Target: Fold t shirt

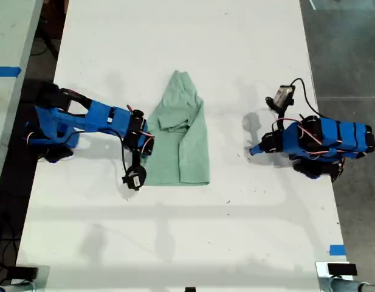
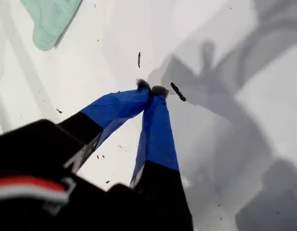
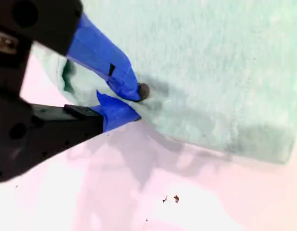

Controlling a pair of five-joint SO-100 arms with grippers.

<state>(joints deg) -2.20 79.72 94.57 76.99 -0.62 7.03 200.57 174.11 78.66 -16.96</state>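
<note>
Both arms low, claws closed

My first claw (image 2: 150, 89) points down at the worktop (image 1: 236, 231), its taped tips touching, holding nothing; its arm sits folded at the exterior view's right. My second claw (image 3: 134, 103), on the arm reaching in from the exterior view's left, is pinched on the t shirt (image 3: 211, 62) edge

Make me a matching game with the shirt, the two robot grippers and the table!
Things:
1. t shirt
2. my first gripper
3. my second gripper
4. table

Descriptions:
A. white, with tiny dark specks
B. pinching the edge of the cloth
C. pale mint-green, folded lengthwise
D. tips together over bare table

Pairs: 1-C, 2-D, 3-B, 4-A
</note>
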